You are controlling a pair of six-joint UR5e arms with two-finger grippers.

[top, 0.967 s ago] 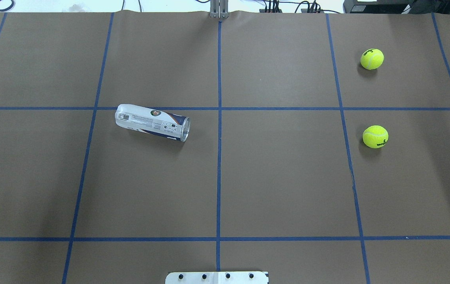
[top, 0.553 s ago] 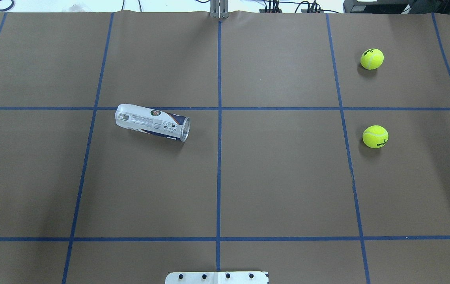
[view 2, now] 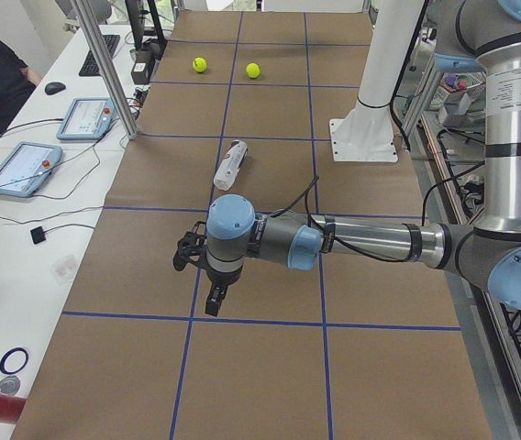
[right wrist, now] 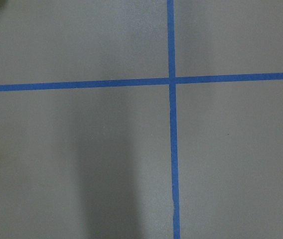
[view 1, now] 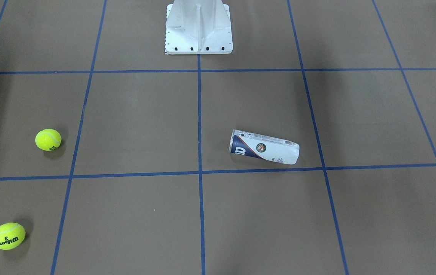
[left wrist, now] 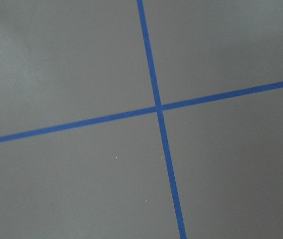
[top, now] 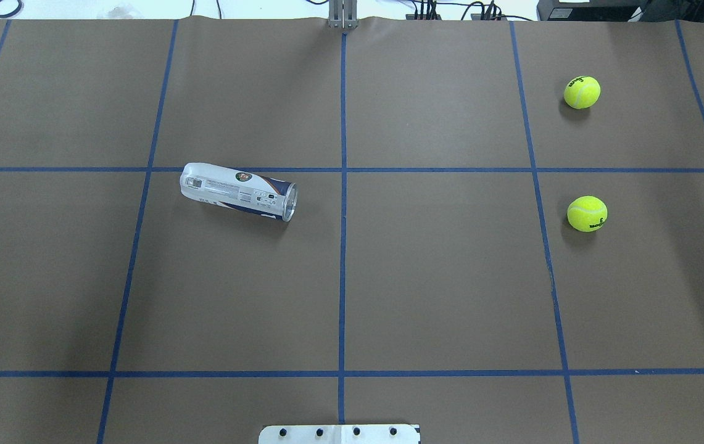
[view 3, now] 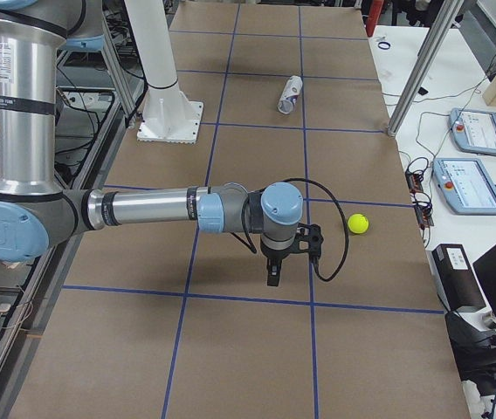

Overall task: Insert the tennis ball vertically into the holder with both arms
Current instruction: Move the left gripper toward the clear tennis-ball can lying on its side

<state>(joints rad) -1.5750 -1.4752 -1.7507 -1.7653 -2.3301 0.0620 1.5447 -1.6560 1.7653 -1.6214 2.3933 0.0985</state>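
The holder point(top: 237, 191) lies on its side on the brown paper left of the centre line, its open mouth towards the centre; it also shows in the front-facing view point(view 1: 265, 147) and both side views point(view 2: 230, 165) point(view 3: 290, 93). Two yellow tennis balls lie at the right: a far one point(top: 582, 92) point(view 1: 8, 236) and a nearer one point(top: 587, 213) point(view 1: 48, 139). My left gripper point(view 2: 204, 280) hovers over the table's left end, well away from the holder. My right gripper point(view 3: 287, 257) hovers at the right end beside a ball point(view 3: 358, 223). I cannot tell whether either is open.
The white base pedestal point(view 1: 198, 28) stands at the robot's edge, middle. Blue tape lines point(top: 342, 185) divide the paper into squares. Both wrist views show only paper and crossing tape. A side bench with tablets point(view 2: 22, 168) runs along the far edge.
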